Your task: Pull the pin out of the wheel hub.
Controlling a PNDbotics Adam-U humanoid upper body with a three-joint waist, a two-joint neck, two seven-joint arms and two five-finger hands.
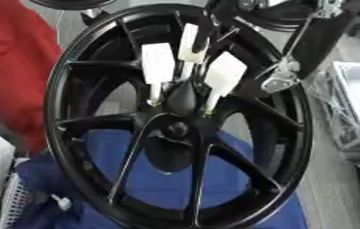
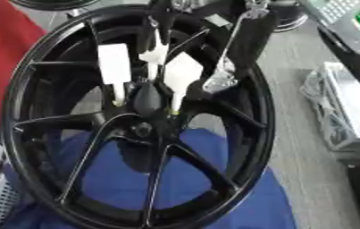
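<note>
The black wheel hub (image 1: 179,120) is seen standing upright over a blue cloth (image 1: 148,179), while the right hand (image 1: 190,67), its white-padded fingers (image 1: 157,62) curled, is closed round a dark pin (image 1: 182,96) at the hub's centre.

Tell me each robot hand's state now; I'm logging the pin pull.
Left robot hand: not in view.
Right robot hand: at the wheel hub centre, grip cannot be told.
</note>
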